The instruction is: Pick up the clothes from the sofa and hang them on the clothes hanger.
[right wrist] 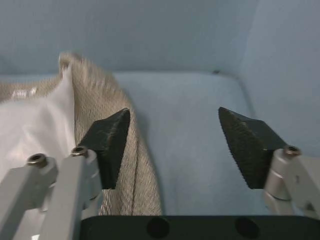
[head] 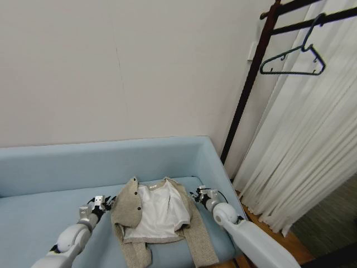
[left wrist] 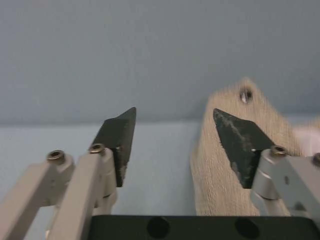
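Observation:
A beige jacket point(head: 162, 220) with a white lining lies open on the light blue sofa point(head: 33, 206). My left gripper point(head: 100, 202) hovers open at the jacket's left shoulder; in the left wrist view the beige collar flap point(left wrist: 235, 145) with a dark button sits at one fingertip point(left wrist: 237, 142). My right gripper point(head: 199, 195) is open at the jacket's right shoulder edge; the right wrist view shows the beige fabric point(right wrist: 107, 115) under one finger point(right wrist: 107, 142) and bare cushion between the two. A dark clothes hanger point(head: 293, 58) hangs on the dark rack point(head: 245, 89) at the upper right.
The sofa's right armrest point(head: 215, 162) rises just beside my right gripper. White curtains point(head: 301, 145) hang to the right of the rack. A plain wall stands behind the sofa. Wooden floor point(head: 279, 240) shows at the lower right.

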